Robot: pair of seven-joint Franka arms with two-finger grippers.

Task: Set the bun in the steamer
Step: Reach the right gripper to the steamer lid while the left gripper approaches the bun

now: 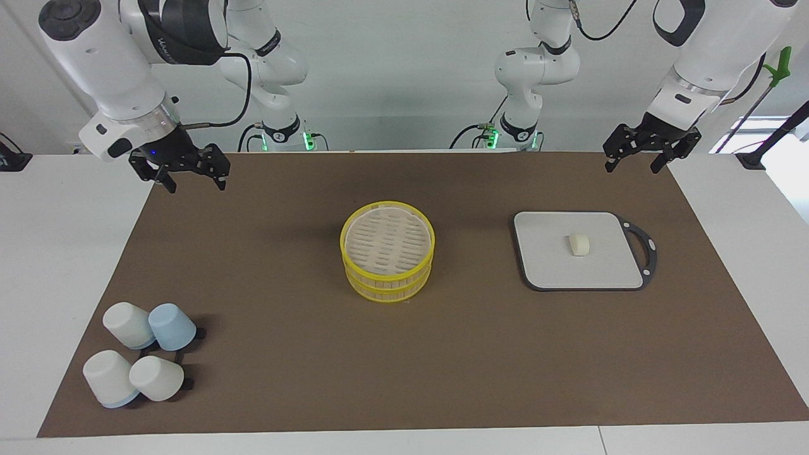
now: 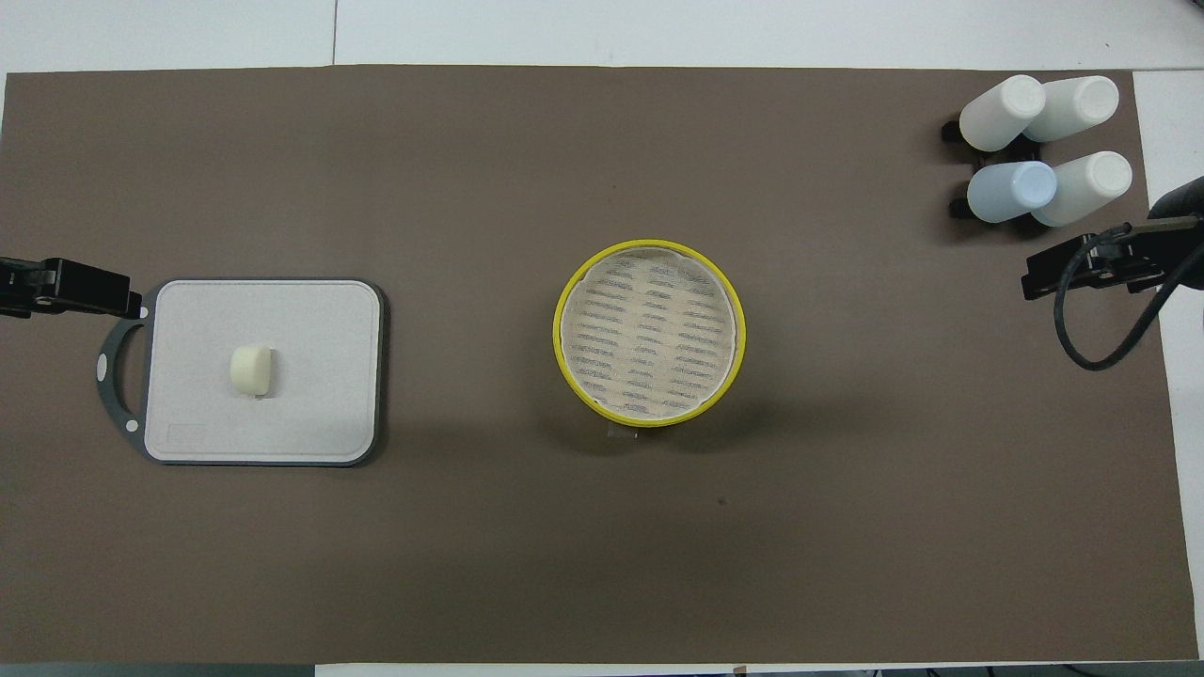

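The bun (image 1: pixel 579 244), a small cream-white lump, lies on the flat grey board (image 1: pixel 547 256) toward the left arm's end of the table; it also shows in the overhead view (image 2: pixel 251 369). The steamer (image 1: pixel 387 287), yellow-rimmed with a tan lid on top, stands closed at the middle of the mat, also in the overhead view (image 2: pixel 558 329). My left gripper (image 1: pixel 635 165) is open and empty, up in the air over the mat's edge beside the board. My right gripper (image 1: pixel 196 183) is open and empty over the mat's edge at its own end.
The grey board (image 2: pixel 310 376) has a black handle pointing toward the left arm's end. Several white and pale-blue cups (image 1: pixel 142 354) are grouped toward the right arm's end, farther from the robots than the steamer; they also show in the overhead view (image 2: pixel 1035 141). A brown mat covers the table.
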